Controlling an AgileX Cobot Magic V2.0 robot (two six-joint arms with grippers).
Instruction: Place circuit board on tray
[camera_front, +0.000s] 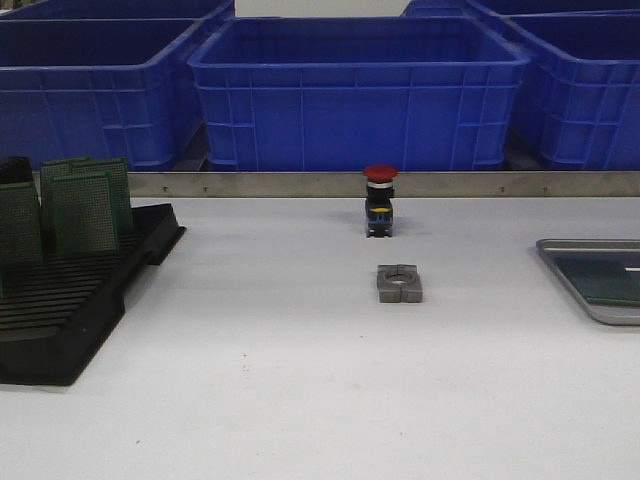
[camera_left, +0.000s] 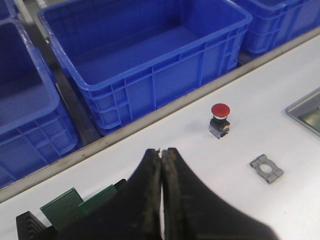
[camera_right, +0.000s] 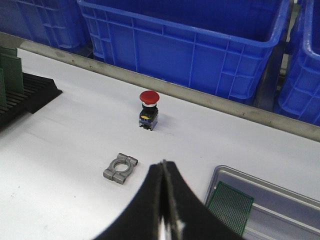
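The silver-grey tray (camera_front: 572, 262) lies at the table's right edge with a green circuit board (camera_front: 603, 279) flat in it; tray rim (camera_right: 220, 172) and board (camera_right: 230, 205) also show in the right wrist view. Several more green circuit boards (camera_front: 85, 205) stand upright in a black slotted rack (camera_front: 70, 310) at the left; they also show in the left wrist view (camera_left: 70, 206). My left gripper (camera_left: 161, 151) is shut and empty, above the table near the rack. My right gripper (camera_right: 164, 163) is shut and empty, beside the tray. Neither gripper shows in the front view.
A red-capped push button (camera_front: 380, 200) stands at mid-table, with a grey metal clamp block (camera_front: 400, 283) in front of it. Big blue crates (camera_front: 355, 90) line the back behind a metal rail (camera_front: 300, 184).
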